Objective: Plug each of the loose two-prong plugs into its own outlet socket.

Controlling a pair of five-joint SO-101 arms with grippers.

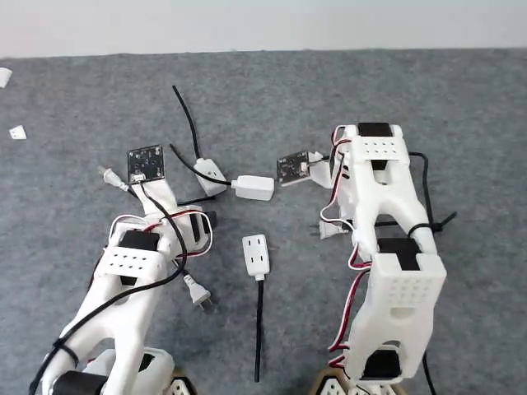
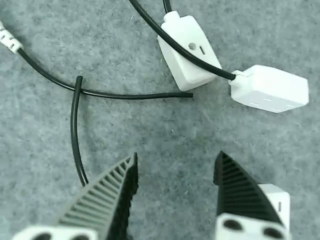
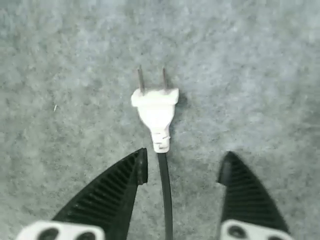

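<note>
Seemingly the pick-up step: the right gripper (image 3: 184, 162), fingers apart, hangs over the white two-prong plug (image 3: 155, 107) lying right of the outlet socket (image 1: 256, 253). The left gripper (image 2: 175, 165) is likewise apart. Next, probably lower and pinch the plug body.

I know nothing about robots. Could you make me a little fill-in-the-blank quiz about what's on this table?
The plug lying in front of the right pincer has ___ metal prongs. The left pincer stands ___ and holds nothing. The cord on that plug is ___ in colour.
Missing words: two; open; black.
</note>
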